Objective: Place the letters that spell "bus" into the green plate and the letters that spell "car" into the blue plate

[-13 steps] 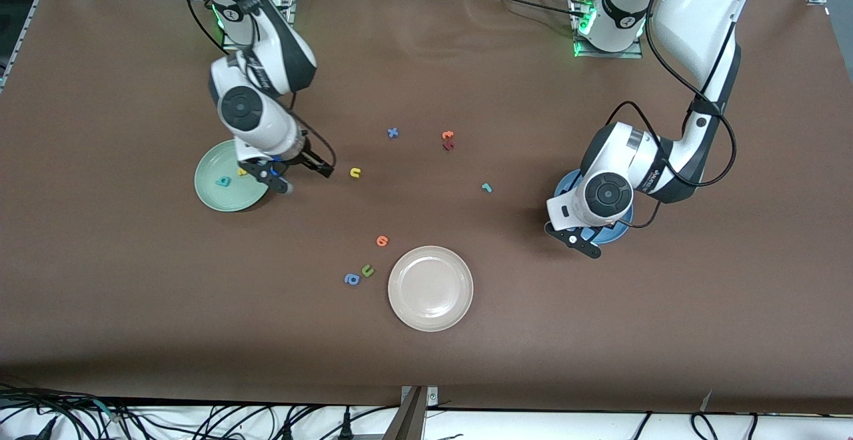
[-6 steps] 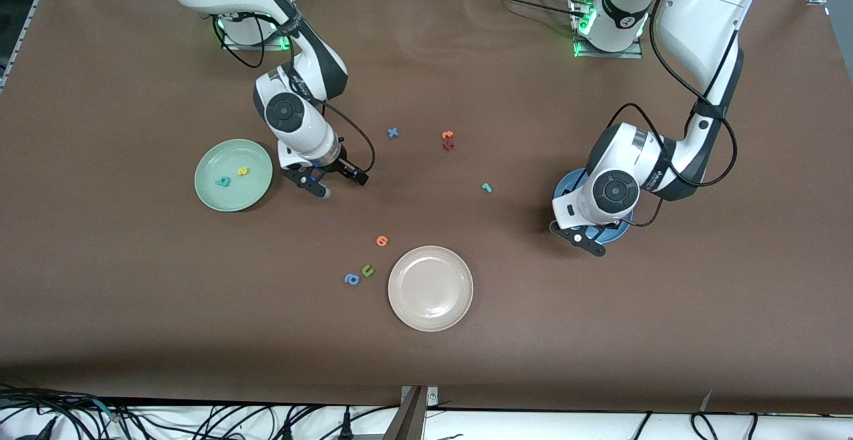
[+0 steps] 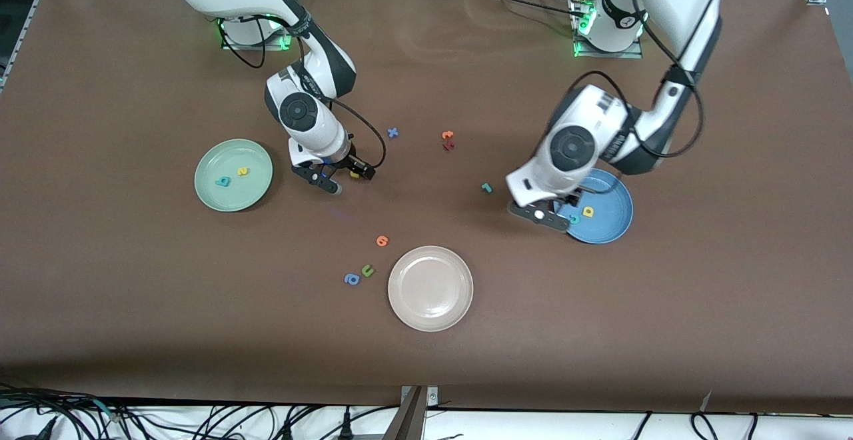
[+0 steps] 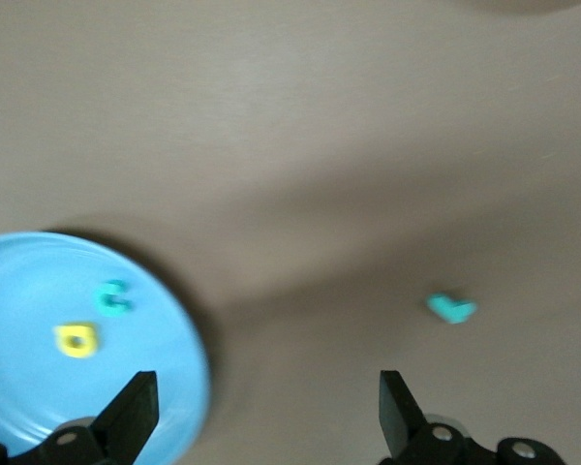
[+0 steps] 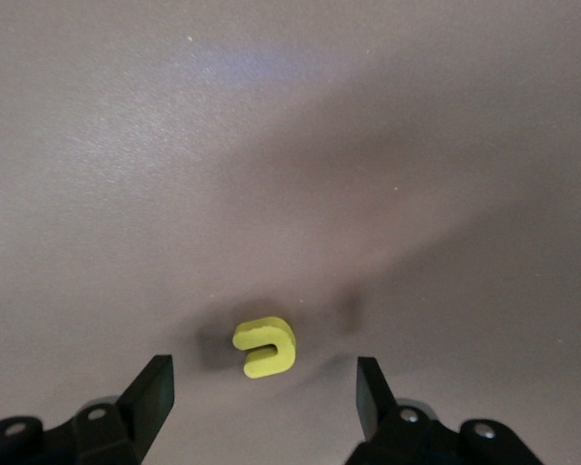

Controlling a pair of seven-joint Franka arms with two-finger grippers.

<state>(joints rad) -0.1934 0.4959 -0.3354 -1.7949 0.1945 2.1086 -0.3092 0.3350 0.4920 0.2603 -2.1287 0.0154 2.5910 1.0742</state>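
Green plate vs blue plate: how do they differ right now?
The green plate is pale mint and lies toward the right arm's end; the blue plate is medium blue, toward the left arm's end. The green plate holds a teal b and a yellow s; the blue holds a teal c and a yellow a. Both are round, about the same size, two letters each.

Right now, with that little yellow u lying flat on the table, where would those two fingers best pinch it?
Probably from straight above, across its two outer sides. The yellow u lies flat on the table, so only its edges offer grip. The right gripper is open over it, one finger to each side.
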